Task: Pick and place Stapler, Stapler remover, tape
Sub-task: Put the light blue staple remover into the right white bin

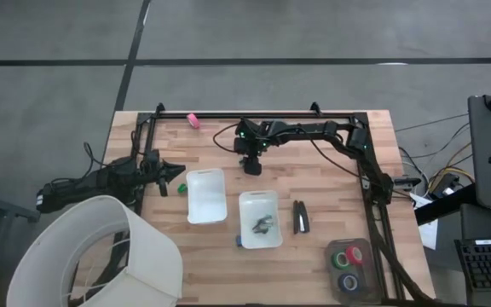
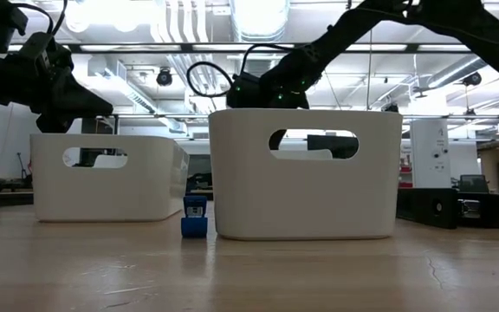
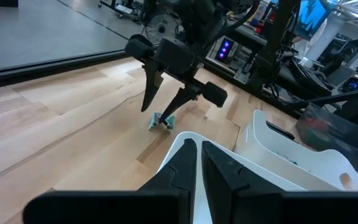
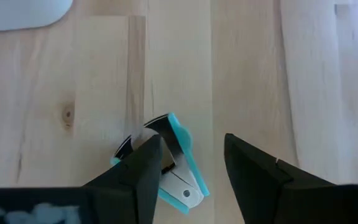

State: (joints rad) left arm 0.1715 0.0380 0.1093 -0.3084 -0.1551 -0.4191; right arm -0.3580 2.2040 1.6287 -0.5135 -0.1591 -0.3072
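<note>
A teal stapler remover (image 4: 178, 144) lies on the wood of the table's far middle, also seen as a small teal stapler remover (image 3: 161, 122). My right gripper (image 4: 194, 167) points steeply down over it, open, one finger over the remover, the other off to one side. The black stapler (image 1: 300, 217) lies flat on the table, right of the right white tray (image 1: 260, 242). Red, green and dark tape rolls (image 1: 348, 261) sit in a clear box at the near right. My left gripper (image 3: 199, 157) waits shut at the table's left, beside the left white tray (image 1: 205, 213). My right gripper comes at the stapler remover from above, slanting. One finger (image 4: 143, 167) stands in front of the remover's edge (image 4: 166, 167), the other well apart from it. Whether that finger touches the remover, I cannot tell. The remover lies flat on the table.
The right tray holds small dark things (image 1: 262, 223). A small blue object (image 2: 194, 217) stands against that tray's near left corner. A green bit (image 1: 181, 187) and a pink bit (image 1: 193, 120) lie on the table. A white lampshade (image 1: 101, 256) covers the near left corner.
</note>
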